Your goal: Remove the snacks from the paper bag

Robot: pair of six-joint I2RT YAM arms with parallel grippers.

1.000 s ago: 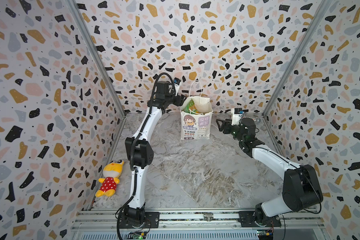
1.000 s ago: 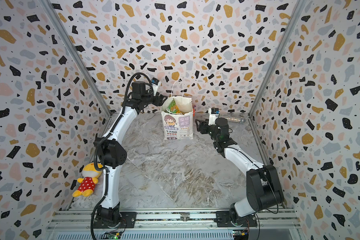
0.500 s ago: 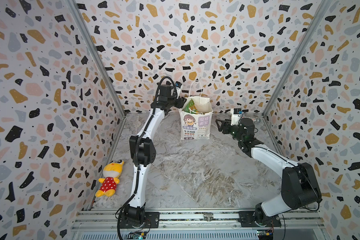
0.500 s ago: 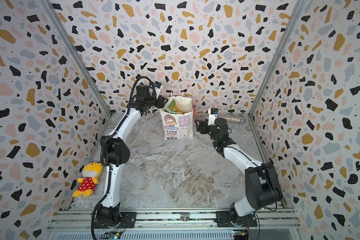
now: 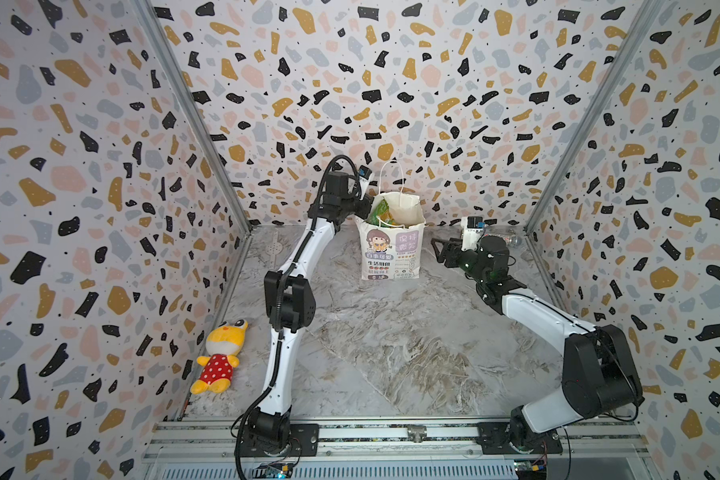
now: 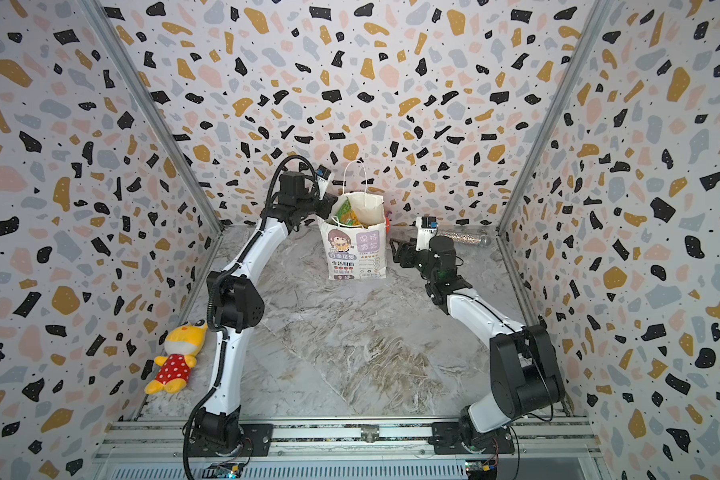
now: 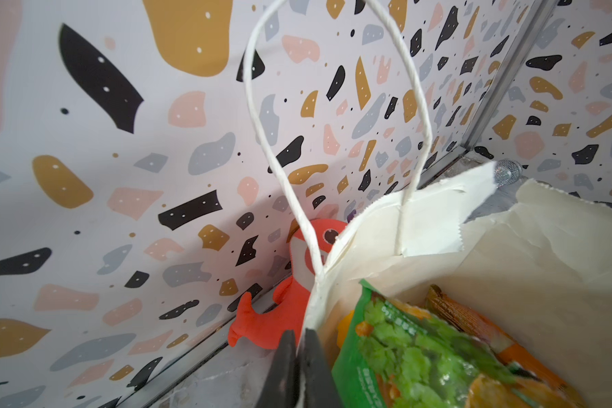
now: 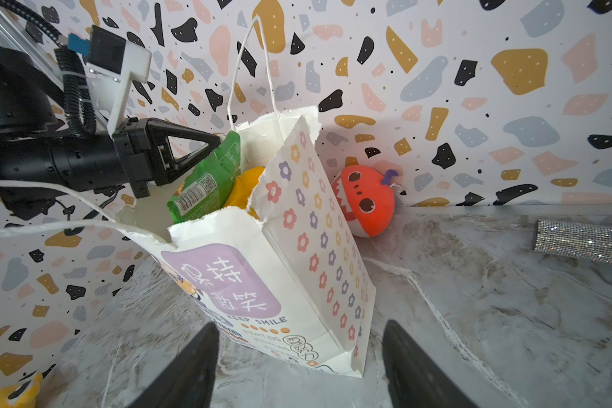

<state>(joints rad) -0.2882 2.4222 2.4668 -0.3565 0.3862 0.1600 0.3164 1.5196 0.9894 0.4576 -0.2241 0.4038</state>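
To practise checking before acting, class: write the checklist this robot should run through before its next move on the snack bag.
1. Left gripper shut on the paper bag rim: ok.
2. Right gripper open, beside the bag, not touching it: ok.
3. Bag standing upright on the table: ok.
4. Green packet poking above the rim, reachable: ok.
5. Number of packets deeper inside: cannot tell.

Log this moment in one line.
left gripper: shut on bag rim | right gripper: open, facing bag, apart | snacks: in bag
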